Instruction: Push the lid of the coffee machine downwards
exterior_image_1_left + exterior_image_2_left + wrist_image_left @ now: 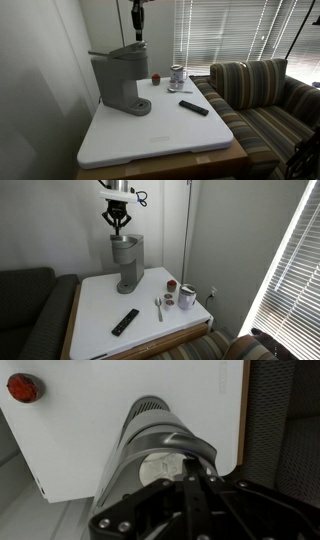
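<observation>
Claw [193,468] pinched together, empty, over lid [124,239]; coffee machine [127,265] at table [100,305] back edge, nr wall [50,225].

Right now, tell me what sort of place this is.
Probably a home living room or lounge rather than a lab. A striped sofa stands beside a white table, slatted window blinds hang behind, and a coffee machine and a remote sit on the table.

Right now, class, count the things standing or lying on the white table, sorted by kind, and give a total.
coffee machine: 1
remote: 1
spoon: 1
jar: 1
small round things: 3
Total: 7
</observation>
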